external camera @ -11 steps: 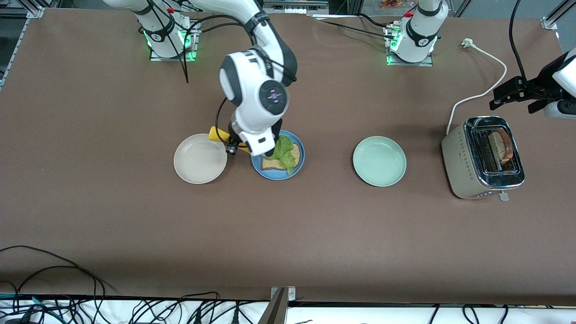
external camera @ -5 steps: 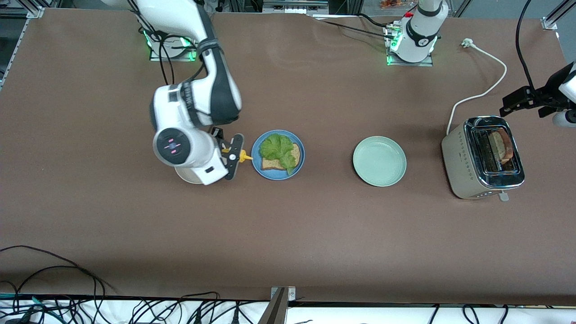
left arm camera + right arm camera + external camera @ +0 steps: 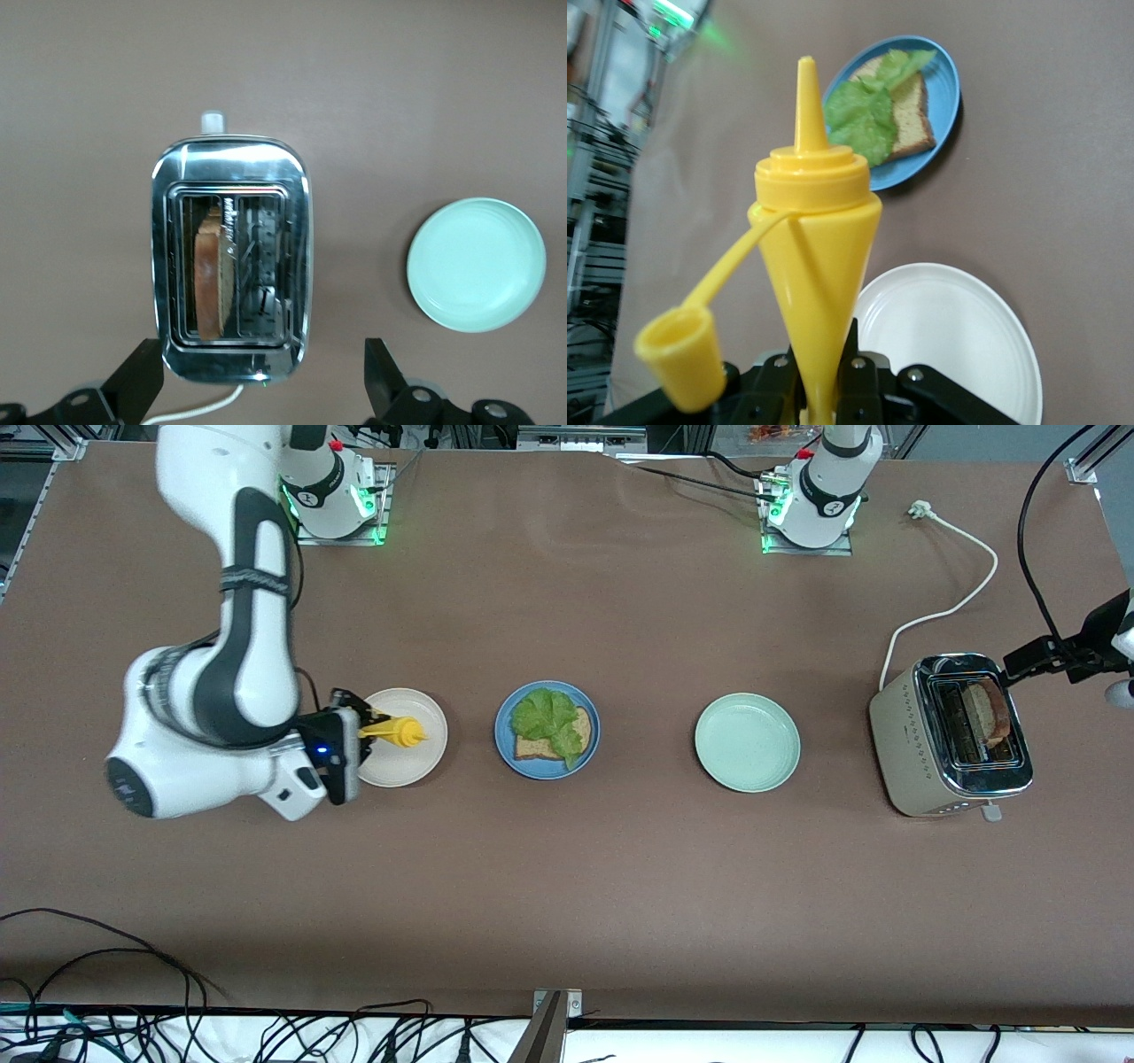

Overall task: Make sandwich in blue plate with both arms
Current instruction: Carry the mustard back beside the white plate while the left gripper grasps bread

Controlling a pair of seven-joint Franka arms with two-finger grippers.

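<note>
Right arm's swinging away from the blue plate, right gripper now over the beige plate, clenched on the yellow sauce bottle. Sandwich is sitting half-built on blue, well apart from both claws. Toast in the toaster prob light, stiff, crumbly, so pinch its top edge imo. Left gripper is hovering by the toaster, jaws wide.

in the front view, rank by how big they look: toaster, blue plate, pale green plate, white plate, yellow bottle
1. toaster, largest.
2. pale green plate, white plate and blue plate: all look about alike, so no firm ranking; the white one is partly covered.
3. yellow bottle, smallest, held by the right gripper over the white plate.
</note>
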